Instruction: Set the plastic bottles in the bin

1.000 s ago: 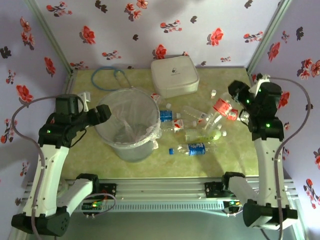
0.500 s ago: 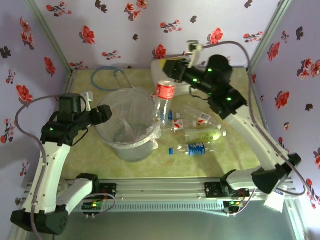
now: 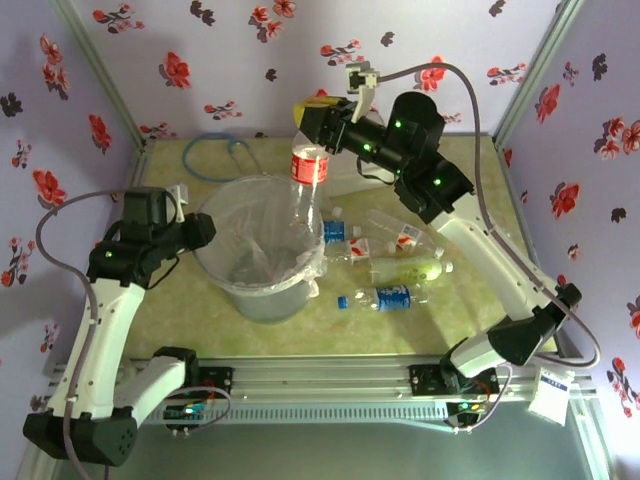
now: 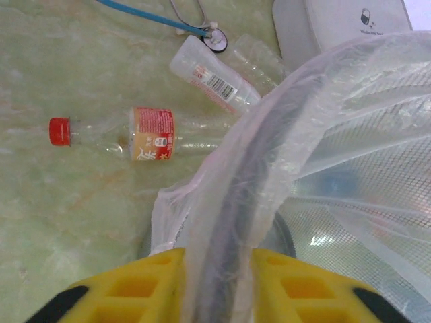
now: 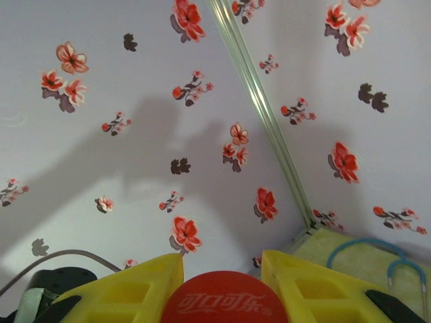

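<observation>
One bottle (image 3: 308, 170) — now farther left, above the bin (image 3: 262, 300)

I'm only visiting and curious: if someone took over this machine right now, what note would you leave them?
The left gripper: jaws shut on the left rim of the round grey bag-lined bin.
The right gripper: jaws shut on a clear plastic bottle with a red cap, held above the bin's far rim.
On the table right of the bin lie about five more bottles, among them a blue-labelled bottle and a pale green bottle.
Done: one bottle lifted; none clearly seen inside the bin.
Left: drop this bottle in, then fetch the others.
</observation>
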### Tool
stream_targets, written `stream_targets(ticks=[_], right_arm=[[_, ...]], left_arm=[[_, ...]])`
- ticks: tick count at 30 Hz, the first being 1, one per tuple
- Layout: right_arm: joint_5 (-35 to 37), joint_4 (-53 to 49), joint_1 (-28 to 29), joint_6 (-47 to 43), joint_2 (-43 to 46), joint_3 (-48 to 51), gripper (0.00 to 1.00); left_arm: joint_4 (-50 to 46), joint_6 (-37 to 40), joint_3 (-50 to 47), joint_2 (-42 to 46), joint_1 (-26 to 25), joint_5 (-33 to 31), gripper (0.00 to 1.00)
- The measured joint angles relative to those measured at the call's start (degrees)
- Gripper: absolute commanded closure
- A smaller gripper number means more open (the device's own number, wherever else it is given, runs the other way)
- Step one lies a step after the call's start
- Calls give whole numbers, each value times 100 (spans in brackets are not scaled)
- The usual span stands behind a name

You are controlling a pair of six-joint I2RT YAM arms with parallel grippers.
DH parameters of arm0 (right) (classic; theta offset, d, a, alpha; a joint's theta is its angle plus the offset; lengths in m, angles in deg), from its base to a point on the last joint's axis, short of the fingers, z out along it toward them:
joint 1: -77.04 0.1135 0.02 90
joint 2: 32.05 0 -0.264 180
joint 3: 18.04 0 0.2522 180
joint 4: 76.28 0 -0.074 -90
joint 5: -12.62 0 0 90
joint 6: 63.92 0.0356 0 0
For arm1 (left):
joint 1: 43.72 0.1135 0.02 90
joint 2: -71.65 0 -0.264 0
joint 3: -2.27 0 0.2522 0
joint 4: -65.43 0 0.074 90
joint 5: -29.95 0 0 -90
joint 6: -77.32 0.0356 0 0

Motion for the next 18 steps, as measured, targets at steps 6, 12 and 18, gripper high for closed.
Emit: stream_targets(ticks=[6, 12, 18], right_arm=[[111, 28, 293, -166, -232, 46, 100], [605, -313, 710, -649, -518, 796, 99], [780, 225, 992, -824, -424, 2081, 64]], left_arm=[[83, -4, -52, -11, 0, -55, 82], [107, -7, -68, 4, -4, -111, 85], [149, -52, -74, 0, -22, -142, 89]])
